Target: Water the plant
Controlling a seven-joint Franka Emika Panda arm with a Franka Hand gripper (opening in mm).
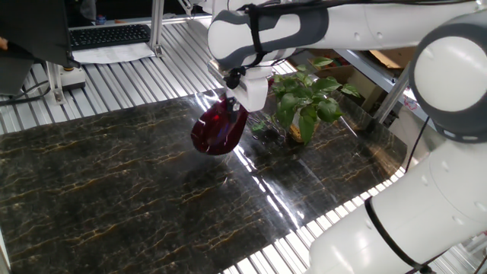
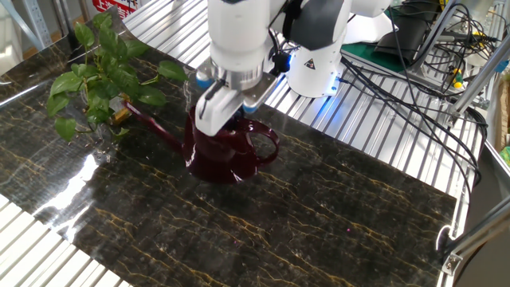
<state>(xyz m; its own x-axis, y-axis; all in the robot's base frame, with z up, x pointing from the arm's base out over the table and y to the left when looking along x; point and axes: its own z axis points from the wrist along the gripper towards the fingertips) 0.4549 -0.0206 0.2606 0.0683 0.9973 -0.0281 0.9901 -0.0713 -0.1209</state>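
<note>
The gripper (image 2: 217,119) was clamped on the top of the dark red watering can (image 2: 223,151), which hung clear of the dark marbled worktop (image 2: 335,215) and roughly upright. Its long spout (image 2: 151,126) reached toward the plant (image 2: 100,76) at the worktop's far edge, the tip just beside the lower leaves. Grasp and lift looked done; no water was visible, so the pour itself seemingly remained.

The worktop (image 2: 335,207) looked like polished dark marble with gold veins, glossy enough to throw white glare at the left of the frame. The watering can (image 2: 227,155) was dark red translucent plastic, smooth and shiny. Ribbed bare metal slats (image 2: 374,127) edged the worktop, and the arm's (image 1: 358,23) shell was smooth white-and-grey plastic.
</note>
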